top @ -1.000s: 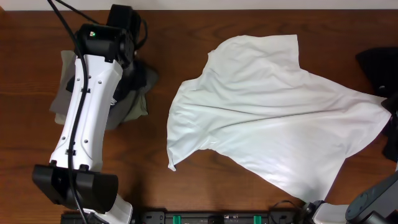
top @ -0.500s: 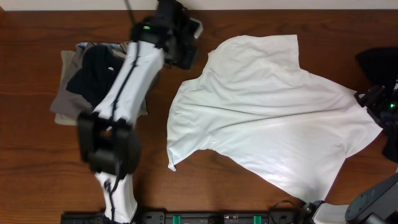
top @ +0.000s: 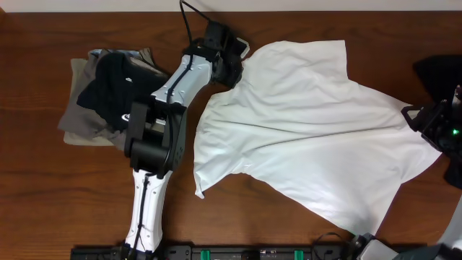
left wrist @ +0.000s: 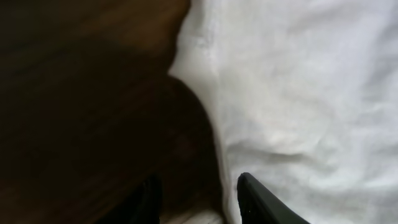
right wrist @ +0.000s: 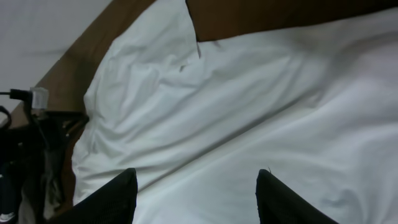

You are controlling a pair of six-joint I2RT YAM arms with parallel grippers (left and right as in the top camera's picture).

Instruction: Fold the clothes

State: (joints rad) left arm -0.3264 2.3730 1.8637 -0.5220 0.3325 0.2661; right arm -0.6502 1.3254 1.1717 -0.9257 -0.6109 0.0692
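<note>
Your white T-shirt [top: 310,137] lies open and wrinkled on the desk [top: 43,188], from the middle over to the right side. It is not folded yet. It looks the same as a second ago; no part of it has moved.

What has changed is the arms. The left tool [top: 232,66] was over the pile of dark and grey clothes [top: 101,94] on the left. Now it has swung across to the top left edge of the shirt. In the left wrist view its two fingers stand apart, and the shirt edge sits just by them. They are not pinching anything that I can see.

The right tool [top: 419,119] has come in too. It was only just in sight and now it sits at the right edge of the shirt. Its fingers are wide apart over the white cloth and hold nothing.

So I think the pile is done for now and you are about to start on the shirt. You still need to grab it on both sides.
</note>
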